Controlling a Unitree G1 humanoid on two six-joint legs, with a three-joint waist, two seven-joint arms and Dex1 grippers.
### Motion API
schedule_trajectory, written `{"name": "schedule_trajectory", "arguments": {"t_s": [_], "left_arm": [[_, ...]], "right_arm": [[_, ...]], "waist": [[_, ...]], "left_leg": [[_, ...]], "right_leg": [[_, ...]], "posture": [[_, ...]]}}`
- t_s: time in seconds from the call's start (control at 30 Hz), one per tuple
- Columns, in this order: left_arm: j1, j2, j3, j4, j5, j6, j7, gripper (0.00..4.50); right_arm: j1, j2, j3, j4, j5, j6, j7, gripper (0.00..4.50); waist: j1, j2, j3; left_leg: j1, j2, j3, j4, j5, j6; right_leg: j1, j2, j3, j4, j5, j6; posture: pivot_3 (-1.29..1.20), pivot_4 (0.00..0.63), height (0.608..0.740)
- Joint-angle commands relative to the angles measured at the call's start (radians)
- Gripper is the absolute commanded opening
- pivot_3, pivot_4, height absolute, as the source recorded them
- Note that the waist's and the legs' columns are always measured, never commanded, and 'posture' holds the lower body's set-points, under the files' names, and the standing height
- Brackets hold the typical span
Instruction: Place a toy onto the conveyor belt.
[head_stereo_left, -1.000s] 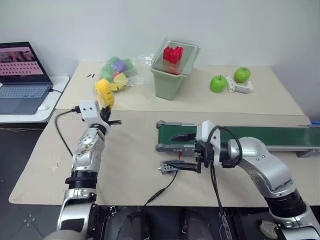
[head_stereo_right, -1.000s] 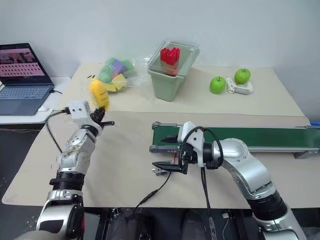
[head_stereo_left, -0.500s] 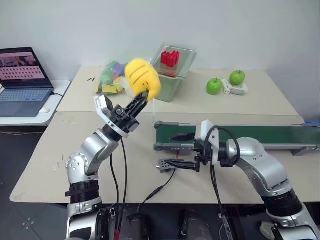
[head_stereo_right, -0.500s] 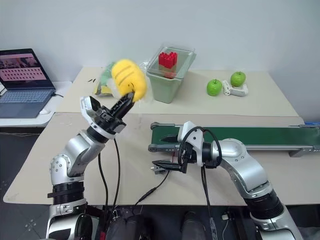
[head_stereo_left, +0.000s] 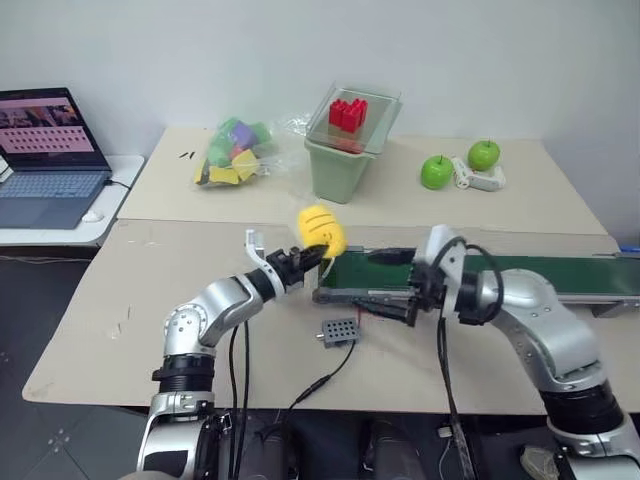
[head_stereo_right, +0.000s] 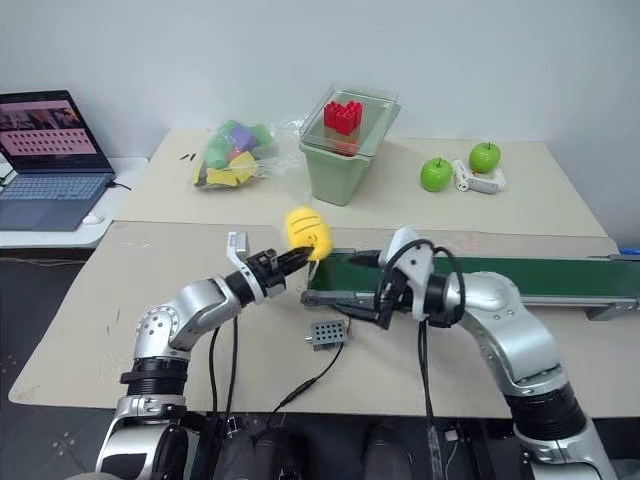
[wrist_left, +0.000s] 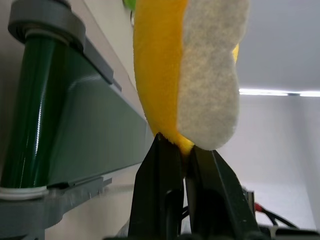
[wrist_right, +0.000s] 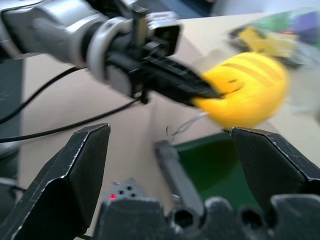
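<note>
Desk (head_stereo_left: 180, 300), beige top, carrying all items listed. Toy (head_stereo_left: 321, 231): yellow plush with darker stripes and a pale underside patch, pinched at its lower edge by the left end effector (head_stereo_left: 312, 258), whose two black fingers are closed tight on it; it hangs in the air just above the near, left end of the conveyor belt (head_stereo_left: 520, 272), not resting on it. Conveyor belt: dark-green band in a grey frame, running from desk centre toward the right edge, end roller visible at its left end. Right end effector (head_stereo_left: 392, 285): fingers spread wide, nothing between them, one over the belt and one in front of the frame, pointing toward the toy. Small grey control box (head_stereo_left: 338, 331) on the desk in front of the belt's left end, cable trailing off the near edge. Back row: bag of coloured foam blocks (head_stereo_left: 232, 152); pale-green bin (head_stereo_left: 338, 170) with red building blocks (head_stereo_left: 347, 111) on its clear lid; two green apples (head_stereo_left: 436, 169) either side of a small white object (head_stereo_left: 479, 176). Open laptop (head_stereo_left: 48, 155) on a separate side surface, far left.
</note>
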Motion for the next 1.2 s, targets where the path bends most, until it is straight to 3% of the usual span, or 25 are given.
{"name": "schedule_trajectory", "arguments": {"t_s": [0.03, 0.33, 0.6, 0.77, 1.0, 1.03, 1.2], "left_arm": [[-0.017, -0.027, -0.001, 0.017, 0.007, 0.024, -0.004, 0.06], [-0.016, -0.070, 0.004, 0.051, 0.027, 0.059, -0.007, 0.06], [-0.011, -0.079, -0.005, 0.077, 0.129, 0.101, -0.052, 0.06], [-0.015, -0.086, 0.008, 0.085, 0.167, 0.117, -0.080, 1.56], [-0.017, -0.081, 0.004, 0.059, 0.199, 0.160, -0.112, 4.25], [-0.016, -0.082, 0.004, 0.053, 0.199, 0.164, -0.109, 4.45], [-0.011, -0.077, 0.016, 0.031, 0.209, 0.176, -0.094, 4.45]], "right_arm": [[0.044, -0.022, -0.094, 0.002, 0.000, -0.032, -0.028, 4.50], [0.194, 0.021, -0.166, 0.006, 0.010, -0.094, -0.068, 4.50], [0.255, 0.040, -0.186, 0.016, -0.006, -0.119, -0.106, 4.50], [0.255, 0.033, -0.197, 0.020, -0.002, -0.122, -0.114, 4.50], [0.248, 0.038, -0.193, 0.037, -0.006, -0.128, -0.116, 4.50], [0.247, 0.037, -0.193, 0.039, -0.006, -0.129, -0.116, 4.50], [0.235, 0.037, -0.192, 0.056, -0.011, -0.136, -0.118, 4.50]], "waist": [[0.000, 0.000, 0.000], [-0.002, 0.000, 0.000], [-0.006, 0.000, 0.000], [-0.006, 0.000, 0.000], [-0.004, 0.000, 0.000], [-0.004, 0.000, 0.000], [-0.005, 0.000, 0.000]], "left_leg": [[0.000, 0.000, 0.000, 0.000, 0.000, 0.000], [0.001, 0.000, 0.000, -0.007, 0.001, -0.002], [0.002, 0.000, 0.001, -0.009, 0.001, -0.002], [0.002, 0.000, 0.000, -0.009, 0.001, -0.002], [0.002, 0.000, 0.000, -0.009, 0.001, -0.001], [0.002, 0.000, 0.000, -0.009, 0.001, -0.001], [0.002, 0.000, 0.000, -0.009, 0.001, -0.001]], "right_leg": [[0.000, 0.000, 0.000, 0.000, 0.000, 0.000], [-0.001, 0.000, 0.000, -0.002, 0.001, -0.002], [-0.001, 0.000, 0.000, -0.003, 0.000, -0.001], [-0.001, 0.000, 0.000, -0.003, 0.000, 0.000], [-0.001, 0.000, 0.000, -0.003, 0.000, -0.001], [-0.001, 0.000, 0.000, -0.003, 0.000, 0.000], [-0.001, 0.000, 0.000, -0.003, 0.000, 0.000]], "posture": [[0.00, 0.150, 0.740], [0.00, 0.150, 0.740], [0.00, 0.150, 0.740], [0.00, 0.150, 0.740], [0.00, 0.150, 0.740], [0.00, 0.150, 0.740], [0.00, 0.150, 0.740]]}}
